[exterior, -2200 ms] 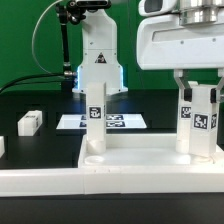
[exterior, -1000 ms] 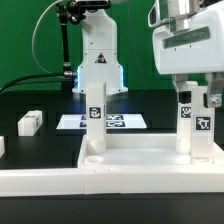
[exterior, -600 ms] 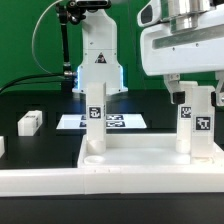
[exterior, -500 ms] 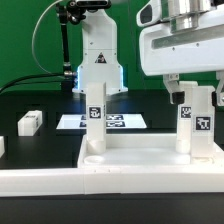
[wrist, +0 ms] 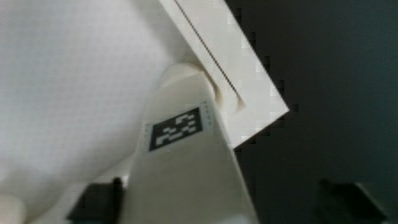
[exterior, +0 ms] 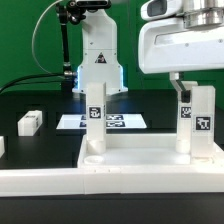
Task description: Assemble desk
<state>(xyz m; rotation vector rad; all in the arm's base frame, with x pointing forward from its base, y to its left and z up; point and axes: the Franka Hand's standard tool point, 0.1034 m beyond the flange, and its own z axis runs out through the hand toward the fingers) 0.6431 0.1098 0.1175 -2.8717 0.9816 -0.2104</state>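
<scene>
Black tabletop (exterior: pixel 45 98); gripper (wrist: pixel 228 198) straddles tagged upright leg (exterior: pixel 197 130) on desk panel (exterior: pixel 140 176), not clenched

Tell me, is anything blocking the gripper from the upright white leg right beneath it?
Nothing visible does. The gripper sits right over that leg, a finger on each side, with only open gaps between them. The leg stands in a corner of the desk panel.
</scene>
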